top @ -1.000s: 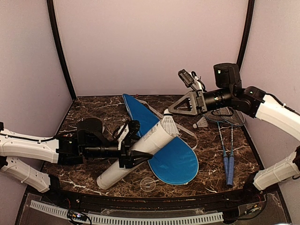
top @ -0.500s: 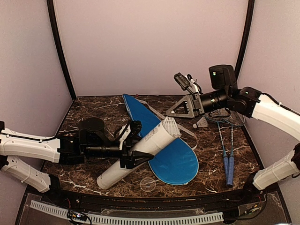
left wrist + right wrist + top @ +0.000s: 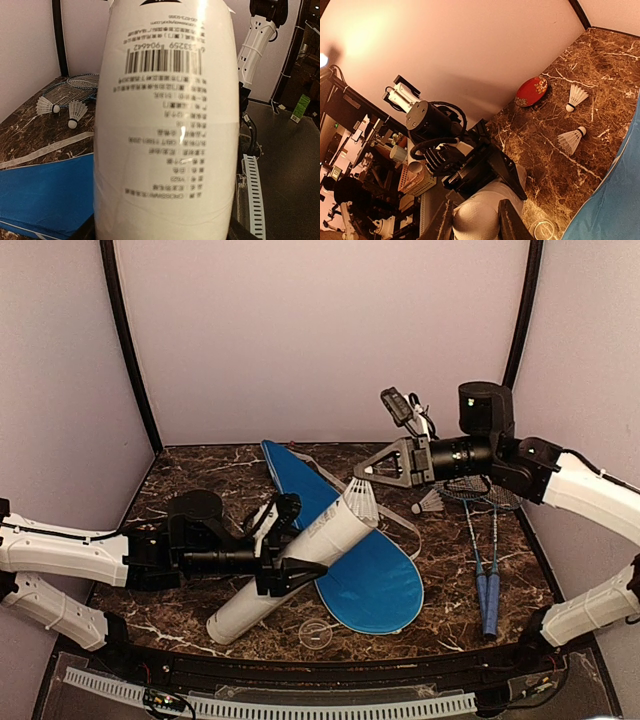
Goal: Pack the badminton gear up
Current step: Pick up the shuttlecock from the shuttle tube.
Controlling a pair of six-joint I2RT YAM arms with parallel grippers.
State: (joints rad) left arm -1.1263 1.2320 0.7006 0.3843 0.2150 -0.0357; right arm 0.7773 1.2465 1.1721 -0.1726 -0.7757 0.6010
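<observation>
1. The right gripper reaches in level above the middle of the blue racket cover. Its fingers have narrowed onto the rounded white tip of a shuttlecock. In the right wrist view one finger sits against each side of that tip.
2. The shuttlecock sits in the open upper end of the long white tube, with its feathered skirt spreading over the rim. It is held over the cover's middle.
3. The left gripper is clamped around the tube's midsection, one finger on each side, just off the cover's edge on the left-arm side. In the left wrist view the tube's printed label and barcode fill the middle of the frame.
4. The tube is tilted. Its lower end is down near the table, on the near left-arm side of the cover, and its upper end is raised over the cover. Whether the lower end touches the table cannot be told.
5. The cover lies flat and diagonal on the dark marbled table, with its narrow end toward the back wall and its broad rounded end toward the arms.
6. A small clear round cap lies on the table just in front of the cover's broad end.
7. Two rackets lie side by side on the right-arm side of the cover, apart from it. Their blue handles point toward the arms.
8. Two loose shuttlecocks, one and another, lie between the cover and the racket heads.
9. A small red oval patterned object lies beyond two other loose shuttlecocks on the left-arm side of the cover, by the wall.
</observation>
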